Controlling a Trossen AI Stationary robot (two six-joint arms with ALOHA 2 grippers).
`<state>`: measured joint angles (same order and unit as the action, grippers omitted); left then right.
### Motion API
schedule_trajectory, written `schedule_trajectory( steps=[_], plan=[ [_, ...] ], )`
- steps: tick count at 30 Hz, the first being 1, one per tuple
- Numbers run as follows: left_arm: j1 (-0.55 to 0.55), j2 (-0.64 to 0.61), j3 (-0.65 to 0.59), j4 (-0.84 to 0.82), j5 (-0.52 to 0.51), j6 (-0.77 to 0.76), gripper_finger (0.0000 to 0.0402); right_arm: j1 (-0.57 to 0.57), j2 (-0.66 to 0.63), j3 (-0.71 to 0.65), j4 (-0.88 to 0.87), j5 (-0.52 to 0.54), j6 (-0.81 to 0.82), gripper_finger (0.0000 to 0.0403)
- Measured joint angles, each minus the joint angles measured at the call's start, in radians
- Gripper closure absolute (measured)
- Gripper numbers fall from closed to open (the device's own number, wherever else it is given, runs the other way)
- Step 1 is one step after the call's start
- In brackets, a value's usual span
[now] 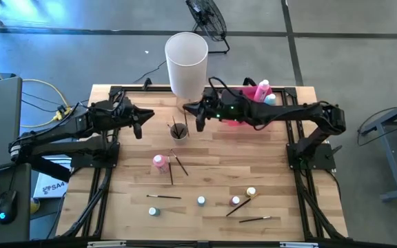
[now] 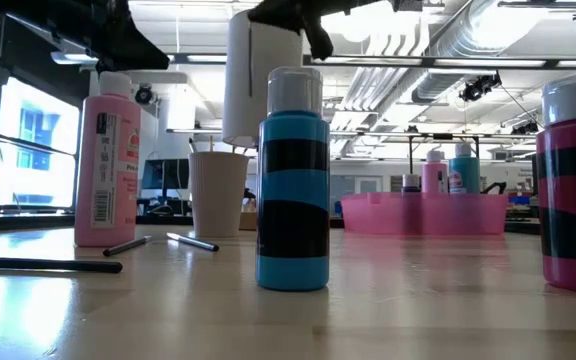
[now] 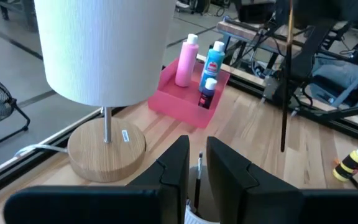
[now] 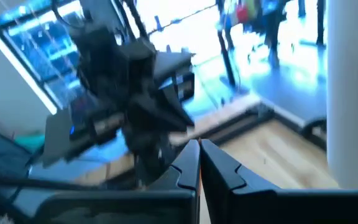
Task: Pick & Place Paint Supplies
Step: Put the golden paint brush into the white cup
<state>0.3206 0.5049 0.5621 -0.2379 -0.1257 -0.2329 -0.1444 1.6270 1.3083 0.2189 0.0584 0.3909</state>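
My right gripper [image 1: 200, 118] hangs over the far middle of the table, shut on a thin dark paintbrush [image 3: 284, 81], just right of a small cup [image 1: 178, 129] that holds other brushes. My left gripper [image 1: 140, 124] waits left of the cup, its fingers [image 3: 178, 167] a narrow gap apart and empty. A pink bottle [image 1: 160, 162] stands nearer the middle. Several tiny bottles [image 1: 201, 200] and loose brushes [image 1: 164, 197] lie toward the near edge. The pink tray [image 1: 250, 103] holds more bottles. My right gripper pinches the paintbrush between its two fingers near the brush's upper end [image 3: 289, 18], coming from the side. The brush hangs straight down below the fingers. Its lower tip [image 3: 283, 148] is clear of the table. The right wrist view shows only a thin sliver [image 4: 199, 177] between the shut fingers.
A tall white lamp [image 1: 186, 60] on a wooden foot [image 3: 106, 148] stands at the far edge behind the cup. In the low view a teal bottle [image 2: 293, 180] and a pink one [image 2: 573, 190] stand near the front edge. Bare wood lies at mid-table right.
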Motion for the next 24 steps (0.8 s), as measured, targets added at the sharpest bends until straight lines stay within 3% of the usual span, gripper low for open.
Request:
schedule_trajectory(
  steps=[8, 14, 24],
  plan=[
    [0.000, 0.000, 0.000, 0.000, 0.000, 0.000, 0.0348, 0.048, 0.004, 0.000, 0.106, 0.092, -0.081, 0.0400],
    [0.000, 0.000, 0.000, 0.003, 0.000, 0.000, 0.0348, 0.069, 0.093, 0.001, 0.261, 0.109, -0.113, 0.0400],
    [0.000, 0.000, 0.000, 0.003, 0.000, 0.000, 0.0348, 0.058, 0.207, 0.011, 0.291, 0.176, -0.176, 0.0400]
  ],
)
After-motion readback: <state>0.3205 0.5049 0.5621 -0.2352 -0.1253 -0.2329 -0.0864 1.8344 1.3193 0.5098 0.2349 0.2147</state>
